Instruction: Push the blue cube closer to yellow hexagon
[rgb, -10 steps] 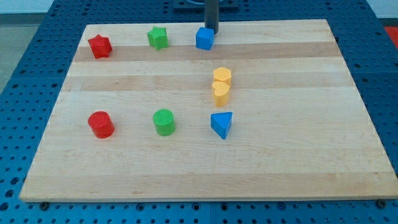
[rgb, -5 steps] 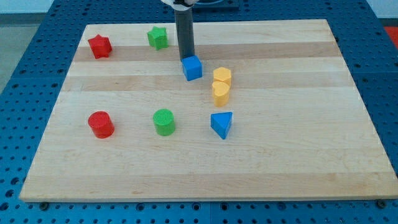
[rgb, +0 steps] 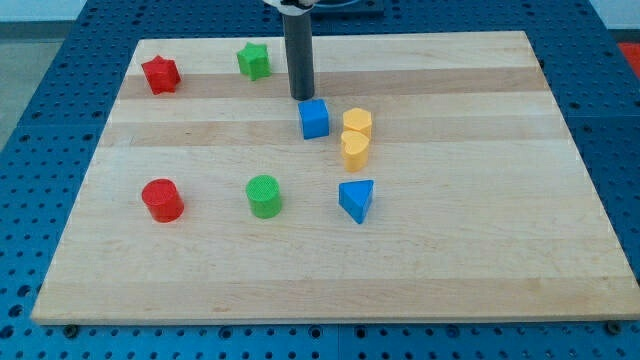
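The blue cube (rgb: 314, 118) lies on the wooden board just left of the yellow hexagon (rgb: 357, 123), with a small gap between them. A yellow heart-shaped block (rgb: 354, 150) sits directly below the hexagon, touching it. My tip (rgb: 302, 97) is just above and slightly left of the blue cube, at or very near its upper left edge.
A red star (rgb: 160, 74) and a green star (rgb: 254, 60) lie at the upper left. A red cylinder (rgb: 162, 200) and a green cylinder (rgb: 264, 195) lie at the lower left. A blue triangular block (rgb: 357, 199) lies below the yellow heart.
The blue cube has been pushed from the board's top edge down towards the yellow hexagon. My tip followed it down and left, then shifted slightly as the cube moved right.
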